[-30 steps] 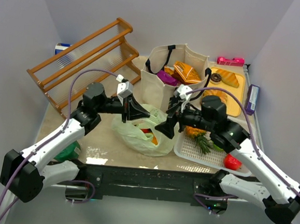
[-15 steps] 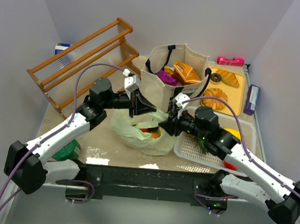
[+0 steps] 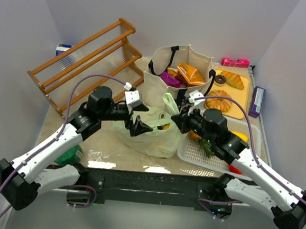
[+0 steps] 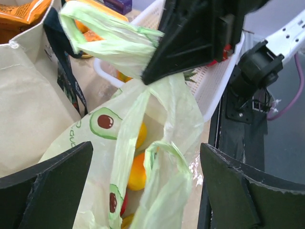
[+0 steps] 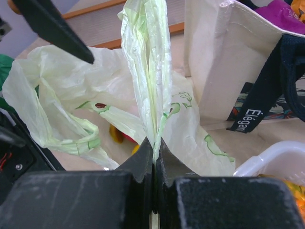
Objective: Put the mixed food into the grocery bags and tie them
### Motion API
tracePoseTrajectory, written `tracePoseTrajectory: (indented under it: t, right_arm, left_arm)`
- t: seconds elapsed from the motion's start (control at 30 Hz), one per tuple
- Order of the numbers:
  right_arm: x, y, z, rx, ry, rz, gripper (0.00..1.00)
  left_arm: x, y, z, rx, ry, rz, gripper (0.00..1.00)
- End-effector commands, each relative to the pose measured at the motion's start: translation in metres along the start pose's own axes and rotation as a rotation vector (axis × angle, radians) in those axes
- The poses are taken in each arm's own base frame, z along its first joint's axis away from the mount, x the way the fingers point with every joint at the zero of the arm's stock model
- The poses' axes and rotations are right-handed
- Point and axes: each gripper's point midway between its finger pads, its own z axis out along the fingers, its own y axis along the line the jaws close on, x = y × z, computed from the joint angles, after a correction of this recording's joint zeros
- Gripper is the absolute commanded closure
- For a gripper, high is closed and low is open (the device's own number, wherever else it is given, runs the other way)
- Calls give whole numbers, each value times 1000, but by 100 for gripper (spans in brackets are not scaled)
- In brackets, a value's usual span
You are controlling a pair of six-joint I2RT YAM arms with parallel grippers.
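Observation:
The pale green plastic bag (image 3: 152,137) lies slumped on the table between the arms, with orange and yellow toy fruit (image 4: 135,172) showing inside it. My right gripper (image 3: 177,115) (image 5: 153,147) is shut on one bag handle (image 5: 145,57), which stands up from the jaws. My left gripper (image 3: 141,128) (image 4: 147,191) is open just above the bag. The other handle loop (image 4: 164,160) lies loose between its fingers (image 4: 47,183), touching neither. Behind stands the beige canvas tote (image 3: 163,86) with orange (image 3: 190,73) and purple (image 3: 170,80) snack packets inside.
A wooden rack (image 3: 85,61) leans at back left. The white mesh basket (image 3: 197,155) with a pineapple sits under the right arm. A yellow board (image 3: 238,108) carries bread and donuts. A dark green bundle (image 3: 71,153) lies front left, and a purple box (image 3: 258,100) lies far right.
My left gripper has opened and dropped lower over the bag. My right gripper has shut on a bag handle, moving a little lower.

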Motion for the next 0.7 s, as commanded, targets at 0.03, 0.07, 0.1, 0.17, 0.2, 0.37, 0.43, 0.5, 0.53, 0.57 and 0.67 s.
tracePoseTrajectory:
  t: [0.03,0.07,0.1,0.17,0.2,0.37,0.43,0.5,0.53,0.57,0.67]
  right_arm:
    - [-29,0,-1,-10,-63,-1,100]
    - [-29,-1,-1,-7,-63,1,100]
    - [-28,-1,-1,-9,-61,1,100]
    - [-28,-1,-1,-11,-59,0,100]
    - [-28,-2,-1,-8,-58,3,100]
    - [-29,-1,-5,-17,-64,4,100]
    - [-27,-1,-5,-15,-60,3,100]
    - [-25,-2,-6,-12,-56,5,100]
    - [-24,-3,-6,-9,-54,4,100]
    - [-22,-4,-6,-4,-47,4,100]
    - [-24,-6,-8,11,-39,5,100]
  left_arm:
    - [17,-5,7,13,83,65,0]
    - [23,-7,11,27,107,54,0]
    - [20,-10,15,39,110,67,0]
    - [28,-13,21,55,146,61,0]
    - [27,-15,25,55,155,77,0]
    - [30,-7,35,2,189,90,12]
    - [25,-6,38,-5,173,76,30]
    - [24,-7,40,-2,172,65,37]
    - [28,-7,42,0,188,60,42]
    - [31,-5,43,-12,199,60,47]
    - [42,-6,46,-17,234,60,77]
